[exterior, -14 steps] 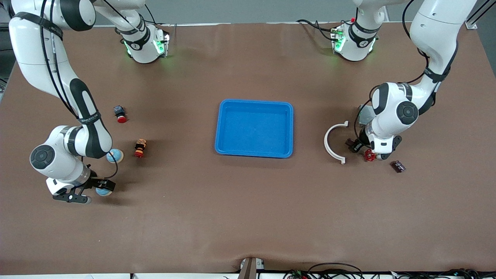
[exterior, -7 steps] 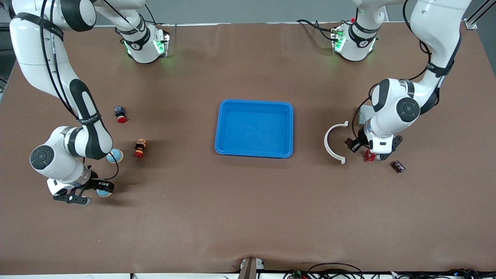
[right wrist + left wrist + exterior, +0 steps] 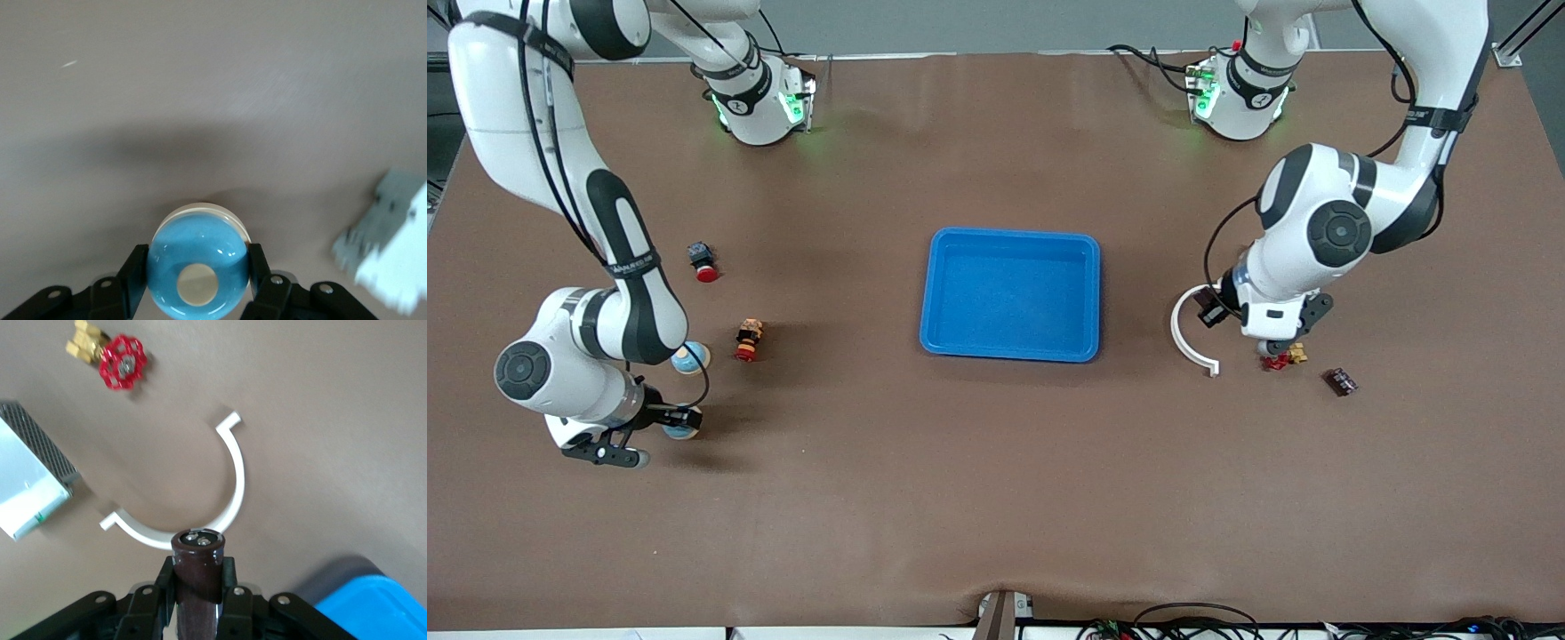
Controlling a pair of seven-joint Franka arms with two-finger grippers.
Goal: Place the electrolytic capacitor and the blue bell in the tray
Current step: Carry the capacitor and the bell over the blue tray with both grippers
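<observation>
From my remote station I saw the left gripper [image 3: 198, 603] clamped on the electrolytic capacitor [image 3: 198, 577], a dark brown cylinder standing between the two black fingers [image 3: 148, 613] with its terminal end sticking out past the fingertips. In the front view that gripper [image 3: 1276, 342] hung over the table toward the left arm's end, above one end of the white curved bracket [image 3: 1190, 331], with the red-handled valve [image 3: 1278, 360] just beside it and a small dark connector [image 3: 1340, 381] a little farther toward the table's end. The left wrist view also showed a grey metal box [image 3: 30, 480] near the bracket. The right gripper [image 3: 198, 280] was closed on the blue bell [image 3: 198, 263], the round dome sitting squarely between its fingers [image 3: 131, 273], cream button facing the camera. In the front view this gripper [image 3: 667, 425] sat low at the right arm's end of the table, with a second blue bell [image 3: 690, 358] lying close by, farther from the front camera. The tray [image 3: 1087, 293] lay in the middle of the table, well apart from both grippers. A red pushbutton and a small red-and-yellow figurine lay between the bells and the tray. Compared with a second before, the left arm had risen and drawn toward the tray, uncovering the valve, and its fingers had finished closing; the right gripper, spread wide then, had shut on the bell and shifted slightly toward the tray.
</observation>
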